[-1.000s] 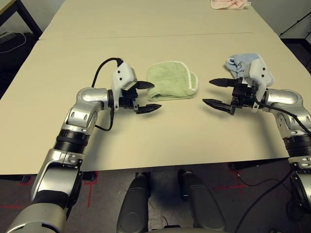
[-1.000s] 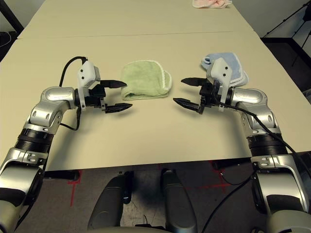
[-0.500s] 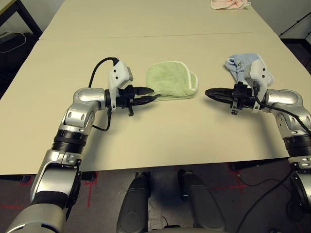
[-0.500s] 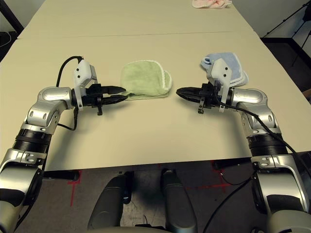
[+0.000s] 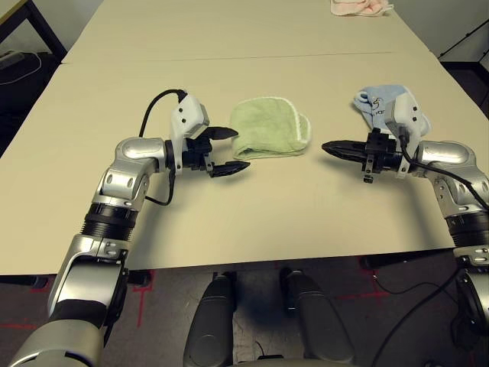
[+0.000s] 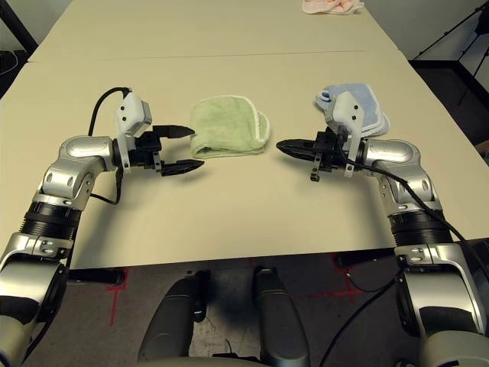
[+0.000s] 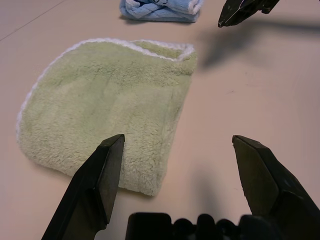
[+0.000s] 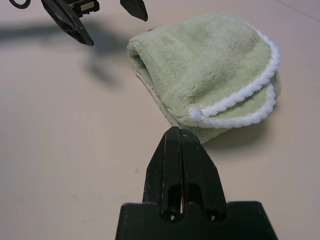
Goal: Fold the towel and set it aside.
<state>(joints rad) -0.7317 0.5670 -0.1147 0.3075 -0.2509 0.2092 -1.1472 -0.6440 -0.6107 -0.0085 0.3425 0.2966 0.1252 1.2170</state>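
Green towel (image 5: 270, 128): folded, lying on table (image 5: 252, 214).
Left tool (image 5: 227, 151): fingers apart.
Right tool (image 5: 333, 147): fingers together.
Advice: grip the whole stack, carry level.

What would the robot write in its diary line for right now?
towel: folded, on table | left gripper: open, beside towel | right gripper: shut, empty, apart from towel

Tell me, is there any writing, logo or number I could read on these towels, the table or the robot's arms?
None can be read.
Pale blue towel: a small dark embroidered mark shows on its fold, too small and blurred to read.
Green towel: plain terry with white edging, no lettering visible.
Table: bare, no labels or signs.
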